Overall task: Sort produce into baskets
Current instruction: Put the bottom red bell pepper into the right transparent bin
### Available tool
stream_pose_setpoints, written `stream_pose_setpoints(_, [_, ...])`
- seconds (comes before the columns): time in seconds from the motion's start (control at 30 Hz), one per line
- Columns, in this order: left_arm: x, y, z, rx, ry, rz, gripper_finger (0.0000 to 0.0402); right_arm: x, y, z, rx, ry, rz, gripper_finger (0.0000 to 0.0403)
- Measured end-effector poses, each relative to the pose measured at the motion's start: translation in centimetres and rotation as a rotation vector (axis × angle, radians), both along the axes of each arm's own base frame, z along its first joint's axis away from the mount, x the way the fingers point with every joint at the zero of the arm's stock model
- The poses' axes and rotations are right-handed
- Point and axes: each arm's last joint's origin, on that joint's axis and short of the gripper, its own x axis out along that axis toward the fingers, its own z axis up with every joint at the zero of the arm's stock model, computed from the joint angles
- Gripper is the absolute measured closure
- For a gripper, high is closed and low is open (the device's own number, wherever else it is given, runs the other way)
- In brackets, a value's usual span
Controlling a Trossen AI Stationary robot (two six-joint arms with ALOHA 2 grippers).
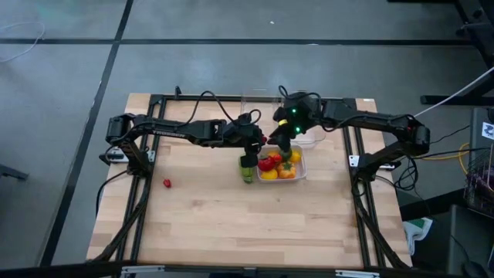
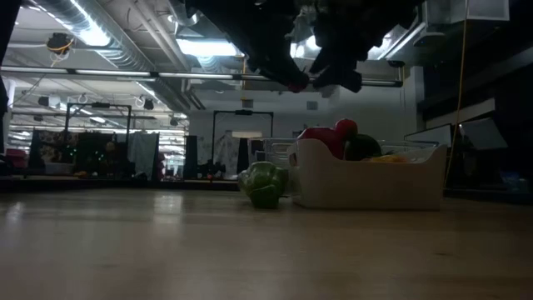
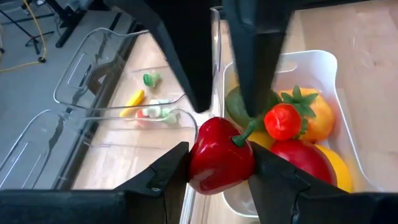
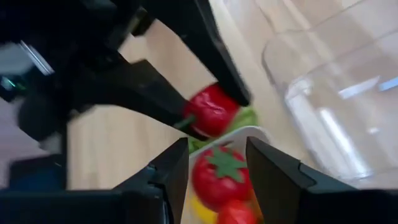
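My left gripper (image 3: 217, 151) is shut on a red pepper (image 3: 214, 168) with a green stem, just above the left rim of the whitish basket (image 1: 299, 174). That basket holds a tomato (image 3: 283, 121), an orange piece (image 3: 320, 118) and yellow and red pieces. My right gripper (image 1: 284, 147) hangs open over the same basket. Its dark fingers (image 3: 255, 62) point down close above the pepper's stem side, and nothing shows between them. A green pepper (image 1: 247, 173) lies on the table against the basket's left wall. My left gripper pinches the red pepper by its two rounded sides (image 3: 194, 163) between its two fingers. The fingers slant down from the table's left. The pepper is lifted clear, its stem (image 3: 244, 134) pointing away from the gripper toward the whitish basket.
Two clear baskets (image 3: 93, 68) (image 3: 37, 143) stand beyond the whitish one toward the far edge. One holds small green (image 3: 150, 79), yellow (image 3: 132, 102) and red bits. A small red piece (image 1: 167, 183) lies alone on the table's left. The near half of the wooden table (image 1: 231, 232) is bare.
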Motion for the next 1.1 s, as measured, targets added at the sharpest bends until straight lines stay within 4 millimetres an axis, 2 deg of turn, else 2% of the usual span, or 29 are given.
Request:
stream_pose_setpoints(0.27, [0.0,0.0,0.0,-0.02,-0.008,0.016,0.0253,0.6,1.1,0.2,0.135,-0.003,-0.099,0.0242])
stream_pose_setpoints(0.57, [0.0,0.0,0.0,-0.054,-0.027,0.048,0.0253,1.0,1.5,0.4,0.066,-0.015,-0.247,0.0242])
stream_pose_setpoints(0.8, [0.0,0.0,0.0,-0.072,-0.034,0.059,0.0253,1.1,1.3,0.6,0.081,-0.032,-0.351,0.0242])
stream_pose_setpoints(1.1, [0.1,0.0,0.1,-0.092,-0.051,0.074,0.0253,1.1,1.3,0.6,0.131,-0.029,-0.393,0.0242])
